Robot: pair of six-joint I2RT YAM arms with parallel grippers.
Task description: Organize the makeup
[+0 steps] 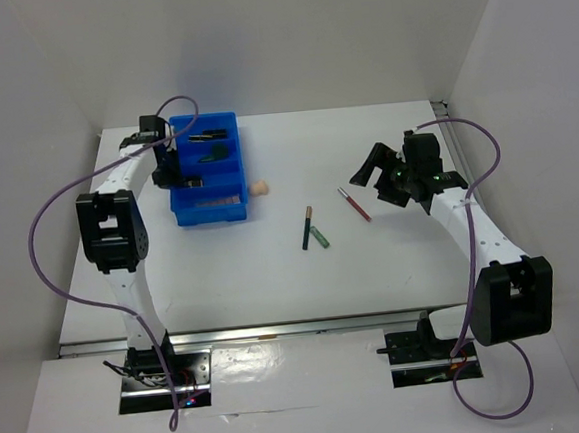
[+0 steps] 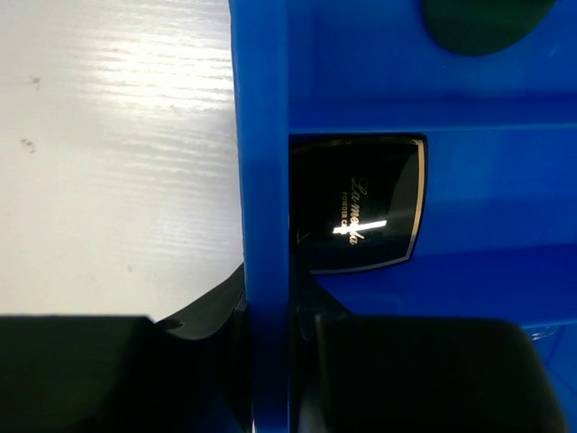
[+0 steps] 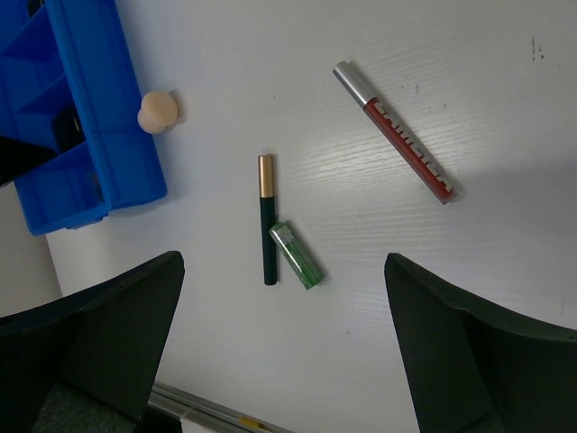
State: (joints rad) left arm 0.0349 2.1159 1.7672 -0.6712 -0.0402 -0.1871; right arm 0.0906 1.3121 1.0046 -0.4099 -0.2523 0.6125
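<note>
Spread right gripper (image 3: 288, 361) hangs above red-bodied, silver-capped pencil (image 3: 394, 131).

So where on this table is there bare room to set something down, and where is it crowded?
Bare table lies between the blue tray and the right gripper, and along the near edge below the dark pencil, green stick and red tube. That trio crowds the centre; the sponge sits right beside the tray, with the left gripper at its left wall.

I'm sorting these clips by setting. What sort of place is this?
Probably a robotics lab test cell, not a home: a bare white table boxed in by plain white walls, two arms bolted at its near edge, and makeup staged around a blue tray.
</note>
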